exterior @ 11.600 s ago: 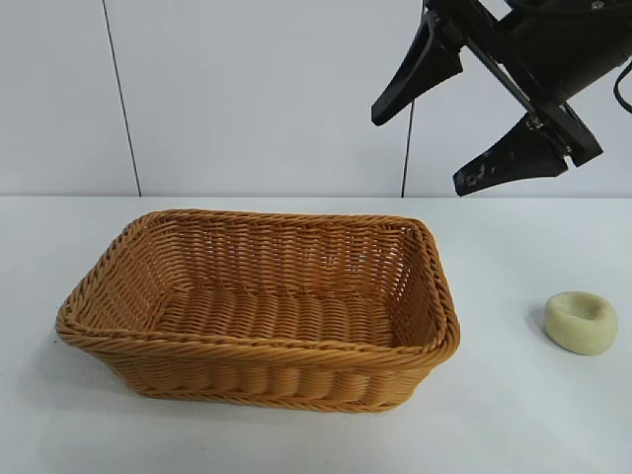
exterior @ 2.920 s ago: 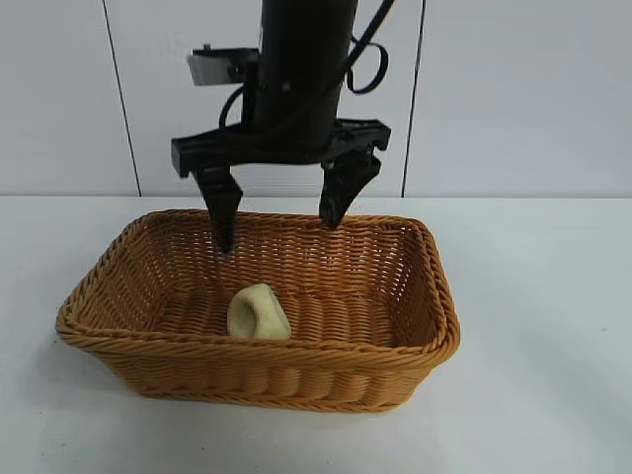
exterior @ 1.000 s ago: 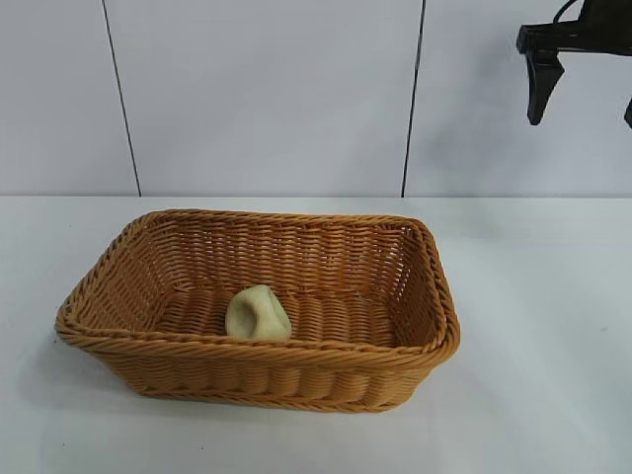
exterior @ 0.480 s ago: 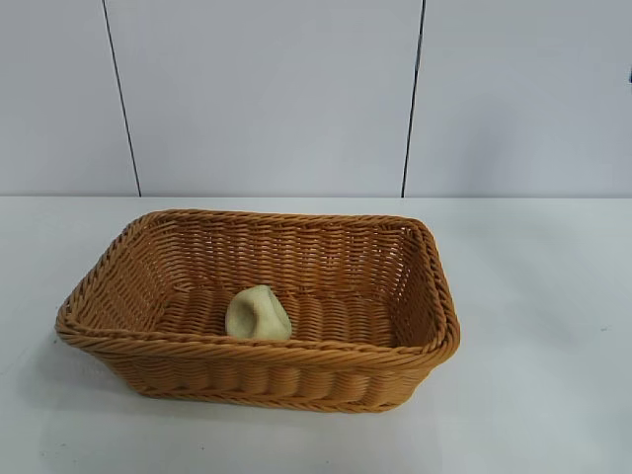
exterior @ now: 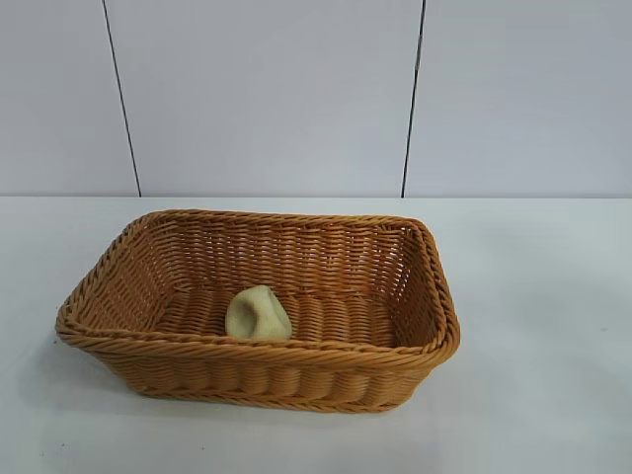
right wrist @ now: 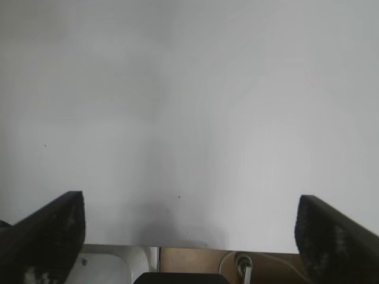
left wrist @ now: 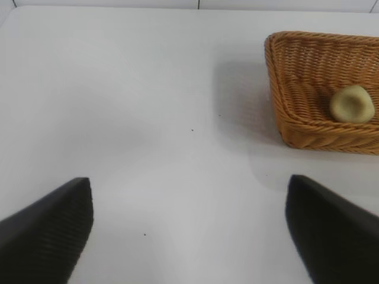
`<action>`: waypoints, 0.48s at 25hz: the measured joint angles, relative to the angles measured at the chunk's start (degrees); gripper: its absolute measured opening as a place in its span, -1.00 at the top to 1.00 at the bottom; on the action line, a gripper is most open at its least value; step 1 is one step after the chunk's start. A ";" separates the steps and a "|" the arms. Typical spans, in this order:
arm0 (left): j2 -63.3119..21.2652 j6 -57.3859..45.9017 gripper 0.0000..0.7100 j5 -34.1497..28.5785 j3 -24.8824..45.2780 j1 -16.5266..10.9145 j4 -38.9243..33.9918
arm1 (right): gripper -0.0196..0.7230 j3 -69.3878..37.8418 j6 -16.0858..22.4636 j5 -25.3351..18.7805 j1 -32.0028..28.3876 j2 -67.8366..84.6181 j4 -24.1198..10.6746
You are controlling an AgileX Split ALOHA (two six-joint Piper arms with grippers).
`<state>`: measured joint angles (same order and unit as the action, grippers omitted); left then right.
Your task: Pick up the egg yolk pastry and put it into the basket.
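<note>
Exterior view is now showing no arm at all: the right arm, whose pincer was hanging at the upper right edge a second ago, is gone from this frame, and the egg yolk pastry (exterior: 258, 314) is lying where it lay then, tipped on its side on the woven floor of the basket (exterior: 425, 341), leaning toward the near wall. Judged from this, the placing is done and the arm is clearing away; nothing is remaining on the worktop (exterior: 533, 296) to fetch. Left wrist view is giving the left pincer (left wrist: 189, 228) spread wide, holding nothing, hanging above bare worktop well apart from the basket, with the pastry showing as a pale round lump inside the basket's near corner. Right wrist view is giving the right pincer (right wrist: 189, 234) likewise spread wide and empty, facing only white worktop and its edge, with cables beyond. Hidden or uncertain: both arms' bodies are lying outside the exterior frame; the pastry's underside is being masked by the basket rim; its dimple is reading only as a shadowed hollow
</note>
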<state>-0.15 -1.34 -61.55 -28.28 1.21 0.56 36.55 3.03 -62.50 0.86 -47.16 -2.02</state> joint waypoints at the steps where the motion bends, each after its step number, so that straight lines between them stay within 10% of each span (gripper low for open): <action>1: 0.00 0.00 -0.79 0.00 0.00 0.00 0.00 | -0.91 -2.00 -0.13 0.77 0.00 3.41 0.00; 12: 0.00 0.00 -0.79 0.00 0.00 0.00 0.00 | -0.91 -8.23 -0.43 3.65 0.00 33.91 0.16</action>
<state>-0.15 -1.34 -61.55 -28.28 1.21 0.56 28.32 2.60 -58.85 0.86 -13.26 -1.86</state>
